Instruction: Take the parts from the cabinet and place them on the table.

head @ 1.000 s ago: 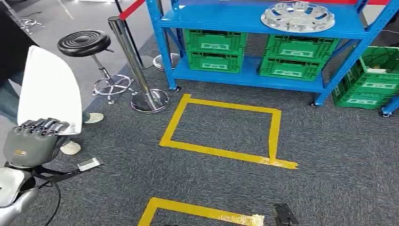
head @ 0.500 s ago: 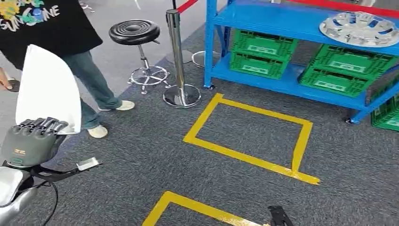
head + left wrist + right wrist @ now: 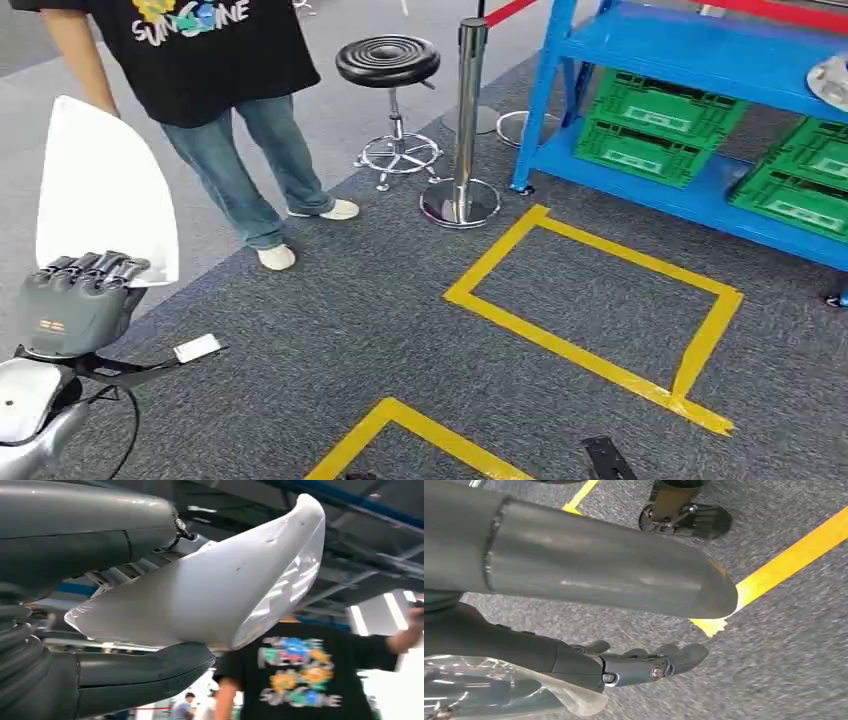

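Note:
My left hand (image 3: 78,300) is raised at the left of the head view and grips a white, smooth, curved shell-like part (image 3: 105,190) by its lower edge, so the part stands upright above the fingers. In the left wrist view the same white part (image 3: 210,595) lies clamped between the thumb (image 3: 140,677) and the fingers above it. My right hand (image 3: 599,570) hangs over the grey carpet with thumb and fingers (image 3: 639,665) apart and nothing between them. The blue cabinet (image 3: 690,40) stands at the far right, with a silver wheel cover (image 3: 832,80) on its shelf.
A person (image 3: 220,60) in a black T-shirt and jeans stands close ahead on the left. A black stool (image 3: 388,62) and a chrome barrier post (image 3: 465,120) stand beside the cabinet. Green crates (image 3: 660,125) fill its lower shelf. Yellow tape squares (image 3: 590,300) mark the carpet.
The whole view has swung to the left: cabinet, stool and post slid right and the person came fully into view. My left hand keeps the white part in the same pose.

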Tool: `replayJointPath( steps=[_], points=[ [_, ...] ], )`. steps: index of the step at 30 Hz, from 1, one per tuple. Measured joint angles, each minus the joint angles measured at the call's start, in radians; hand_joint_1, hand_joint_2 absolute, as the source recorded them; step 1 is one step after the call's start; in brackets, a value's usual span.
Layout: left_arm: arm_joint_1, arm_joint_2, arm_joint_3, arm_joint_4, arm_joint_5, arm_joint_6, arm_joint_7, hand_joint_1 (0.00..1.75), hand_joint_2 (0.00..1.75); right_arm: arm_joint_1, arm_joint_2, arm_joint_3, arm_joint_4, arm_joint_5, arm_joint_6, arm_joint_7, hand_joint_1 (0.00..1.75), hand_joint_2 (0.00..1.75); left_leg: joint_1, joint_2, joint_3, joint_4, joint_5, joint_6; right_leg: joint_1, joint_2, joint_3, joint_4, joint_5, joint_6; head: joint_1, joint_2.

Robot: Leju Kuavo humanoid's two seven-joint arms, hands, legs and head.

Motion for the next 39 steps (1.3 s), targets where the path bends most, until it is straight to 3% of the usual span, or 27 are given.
replayJointPath(
  steps=[1, 2, 3, 4, 7, 8, 9, 10, 12, 13, 15, 17, 18, 19, 20, 22, 23, 25, 26, 28, 29, 30, 32, 33, 34, 38, 39],
  points=[
    [-0.001, 0.000, 0.000, 0.000, 0.001, 0.000, 0.002, 1.75, 1.75, 0.000, 0.000, 0.000, 0.000, -0.004, 0.000, 0.000, 0.00, 0.00, 0.001, 0.019, 0.051, -0.095, 0.046, -0.004, -0.003, -0.012, 0.006, 0.001, -0.005, 0.006, 0.000, 0.000],
    [-0.004, 0.000, 0.000, 0.000, 0.003, 0.001, 0.003, 1.75, 1.75, 0.000, 0.000, 0.000, 0.001, -0.008, 0.000, 0.000, 0.00, 0.00, 0.001, 0.061, 0.098, -0.180, 0.079, -0.006, -0.003, -0.022, 0.012, 0.004, -0.011, 0.015, -0.002, 0.000],
    [-0.010, -0.002, 0.000, 0.000, 0.003, 0.001, 0.003, 1.75, 1.75, 0.000, -0.007, -0.002, 0.002, -0.011, -0.003, 0.000, 0.00, 0.00, -0.017, 0.111, 0.109, -0.200, 0.057, -0.005, 0.004, -0.031, 0.012, 0.005, -0.017, 0.023, -0.007, 0.000],
    [-0.015, -0.003, -0.001, 0.000, 0.003, 0.002, 0.003, 1.75, 1.75, 0.000, -0.007, -0.002, 0.003, -0.012, -0.005, -0.001, 0.00, 0.00, -0.014, 0.097, 0.103, -0.208, 0.061, 0.020, 0.009, -0.042, 0.012, 0.011, -0.022, 0.030, -0.007, 0.000],
    [-0.011, -0.003, -0.002, 0.000, 0.005, 0.003, 0.005, 1.75, 1.75, 0.000, -0.008, -0.005, 0.013, -0.015, -0.024, -0.005, 0.00, 0.00, -0.019, 0.058, 0.094, -0.203, 0.056, 0.047, 0.008, -0.083, 0.024, 0.004, -0.029, 0.045, -0.005, 0.000],
    [-0.010, -0.003, -0.002, -0.002, 0.005, 0.003, 0.005, 1.75, 1.75, -0.001, -0.008, -0.005, 0.016, -0.015, -0.028, -0.006, 0.00, 0.00, -0.016, 0.045, 0.098, -0.207, 0.060, 0.055, 0.000, -0.067, 0.015, 0.009, -0.043, 0.054, -0.003, 0.000],
    [-0.012, -0.002, -0.002, -0.005, 0.005, 0.005, 0.005, 1.75, 1.75, -0.002, -0.009, -0.006, 0.020, -0.015, -0.032, -0.008, 0.00, 0.00, -0.017, 0.034, 0.098, -0.207, 0.059, 0.062, 0.000, -0.001, 0.005, 0.047, -0.071, 0.053, -0.001, 0.000],
    [-0.016, -0.003, -0.002, -0.005, 0.005, 0.005, 0.005, 1.75, 1.75, -0.001, -0.009, -0.007, 0.025, -0.015, -0.034, -0.009, 0.00, 0.00, -0.018, 0.022, 0.097, -0.207, 0.060, 0.068, 0.001, 0.038, -0.031, 0.123, -0.109, 0.048, 0.004, 0.000],
    [-0.014, -0.006, -0.003, -0.006, 0.003, 0.005, 0.005, 1.75, 1.75, 0.006, -0.011, -0.010, 0.036, -0.016, -0.040, -0.009, 0.00, 0.00, -0.024, -0.007, 0.097, -0.206, 0.057, 0.076, 0.008, 0.062, -0.127, 0.302, -0.174, 0.041, 0.005, 0.000],
    [-0.013, -0.008, -0.004, -0.006, 0.003, 0.004, 0.005, 1.75, 1.75, 0.010, -0.011, -0.012, 0.039, -0.016, -0.043, -0.008, 0.00, 0.00, -0.027, -0.023, 0.097, -0.206, 0.057, 0.077, 0.010, 0.063, -0.160, 0.349, -0.178, 0.038, 0.005, 0.000],
    [-0.012, -0.009, -0.005, -0.006, 0.001, 0.002, 0.006, 1.75, 1.75, 0.014, -0.014, -0.022, 0.048, -0.019, -0.059, -0.009, 0.00, 0.00, -0.033, -0.056, 0.100, -0.205, 0.057, 0.077, 0.013, 0.066, -0.159, 0.299, -0.113, 0.026, 0.005, 0.000],
    [-0.012, -0.009, -0.005, -0.006, 0.000, 0.002, 0.008, 1.75, 1.75, 0.014, -0.023, -0.034, 0.059, -0.021, -0.071, -0.015, 0.00, 0.00, -0.036, -0.084, 0.105, -0.205, 0.056, 0.077, 0.015, 0.096, -0.092, 0.124, -0.007, 0.012, 0.005, 0.000],
    [-0.012, -0.010, -0.005, -0.006, -0.001, 0.002, 0.010, 1.75, 1.75, 0.014, -0.029, -0.042, 0.066, -0.021, -0.077, -0.019, 0.00, 0.00, -0.035, -0.097, 0.104, -0.204, 0.056, 0.076, 0.014, 0.153, -0.067, 0.061, 0.010, 0.003, 0.005, 0.000],
    [-0.014, -0.010, -0.005, -0.006, -0.002, 0.002, 0.011, 1.75, 1.75, 0.016, -0.032, -0.050, 0.073, -0.021, -0.079, -0.021, 0.00, 0.00, -0.041, -0.110, 0.099, -0.196, 0.054, 0.073, 0.005, 0.160, -0.055, 0.034, 0.004, 0.005, 0.002, 0.000],
    [-0.011, -0.011, -0.004, -0.006, -0.004, 0.002, 0.013, 1.75, 1.75, 0.015, -0.035, -0.055, 0.077, -0.020, -0.082, -0.023, 0.00, 0.00, -0.035, -0.119, 0.094, -0.199, 0.057, 0.068, 0.011, 0.148, -0.047, 0.039, 0.003, 0.011, 0.005, 0.000],
    [-0.003, -0.008, -0.003, -0.006, -0.005, 0.001, 0.013, 1.75, 1.75, 0.015, -0.037, -0.064, 0.080, -0.017, -0.088, -0.029, 0.00, 0.00, -0.028, -0.144, 0.091, -0.203, 0.064, 0.055, 0.015, 0.130, -0.045, 0.039, 0.004, 0.007, 0.004, 0.000],
    [-0.003, -0.007, -0.003, -0.007, -0.006, 0.000, 0.013, 1.75, 1.75, 0.014, -0.037, -0.069, 0.082, -0.013, -0.089, -0.032, 0.00, 0.00, -0.031, -0.154, 0.090, -0.201, 0.061, 0.051, 0.004, 0.116, -0.039, 0.026, 0.010, 0.000, 0.003, 0.000],
    [-0.012, -0.008, -0.003, -0.007, -0.006, -0.003, 0.013, 1.75, 1.75, 0.012, -0.040, -0.077, 0.083, -0.006, -0.091, -0.038, 0.00, 0.00, -0.036, -0.054, 0.060, -0.129, 0.010, 0.040, 0.007, 0.091, -0.030, 0.022, 0.009, -0.007, -0.008, 0.000],
    [-0.019, -0.010, -0.003, -0.007, -0.006, -0.005, 0.013, 1.75, 1.75, 0.013, -0.040, -0.079, 0.084, -0.001, -0.090, -0.040, 0.00, 0.00, -0.032, -0.028, 0.023, -0.050, -0.029, 0.034, 0.010, 0.076, -0.029, 0.023, 0.008, -0.008, -0.007, 0.000],
    [-0.023, -0.016, -0.007, -0.005, -0.008, -0.008, 0.006, 1.75, 1.75, 0.013, -0.039, -0.080, 0.084, 0.011, -0.077, -0.046, 0.00, 0.00, -0.024, -0.012, -0.045, 0.091, -0.080, 0.027, 0.012, 0.047, -0.029, 0.024, 0.004, -0.010, -0.008, 0.000],
    [-0.027, -0.019, -0.010, -0.001, -0.008, -0.009, 0.004, 1.75, 1.75, 0.012, -0.039, -0.080, 0.084, 0.015, -0.070, -0.048, 0.00, 0.00, -0.021, -0.011, -0.050, 0.103, -0.074, 0.024, 0.012, 0.033, -0.028, 0.025, 0.002, -0.009, -0.008, 0.000],
    [-0.035, -0.020, -0.013, 0.002, -0.008, -0.010, 0.001, 1.75, 1.75, 0.010, -0.038, -0.080, 0.084, 0.019, -0.068, -0.050, 0.00, 0.00, -0.020, -0.009, -0.033, 0.070, -0.046, 0.023, 0.012, 0.020, -0.027, 0.025, 0.001, -0.009, -0.008, 0.000],
    [-0.052, -0.022, -0.014, 0.007, -0.008, -0.010, -0.002, 1.75, 1.75, 0.004, -0.035, -0.080, 0.083, 0.021, -0.062, -0.051, 0.00, 0.00, -0.021, 0.013, 0.062, -0.106, 0.041, 0.027, 0.012, -0.006, -0.019, 0.025, -0.005, -0.003, -0.008, 0.000],
    [-0.059, -0.022, -0.014, 0.008, -0.008, -0.010, -0.002, 1.75, 1.75, 0.001, -0.034, -0.080, 0.083, 0.022, -0.060, -0.051, 0.00, 0.00, -0.026, 0.057, 0.105, -0.187, 0.055, 0.033, 0.014, -0.015, -0.014, 0.025, -0.008, 0.000, -0.008, 0.000],
    [-0.067, -0.023, -0.015, 0.010, -0.008, -0.010, -0.002, 1.75, 1.75, -0.001, -0.034, -0.081, 0.083, 0.022, -0.059, -0.051, 0.00, 0.00, -0.042, 0.094, 0.113, -0.199, 0.040, 0.043, 0.022, -0.025, -0.015, 0.026, -0.012, 0.006, -0.009, 0.000],
    [-0.074, -0.024, -0.016, 0.015, -0.008, -0.009, -0.002, 1.75, 1.75, -0.005, -0.034, -0.081, 0.081, 0.027, -0.054, -0.053, 0.00, 0.00, -0.040, 0.036, 0.107, -0.209, 0.047, 0.069, 0.020, -0.067, -0.003, 0.021, -0.021, 0.027, -0.008, 0.000],
    [-0.075, -0.025, -0.016, 0.015, -0.007, -0.008, -0.002, 1.75, 1.75, -0.006, -0.032, -0.081, 0.078, 0.029, -0.054, -0.055, 0.00, 0.00, -0.035, 0.028, 0.113, -0.214, 0.052, 0.075, 0.015, -0.019, -0.013, 0.035, -0.035, 0.033, -0.006, 0.000]
  ],
)
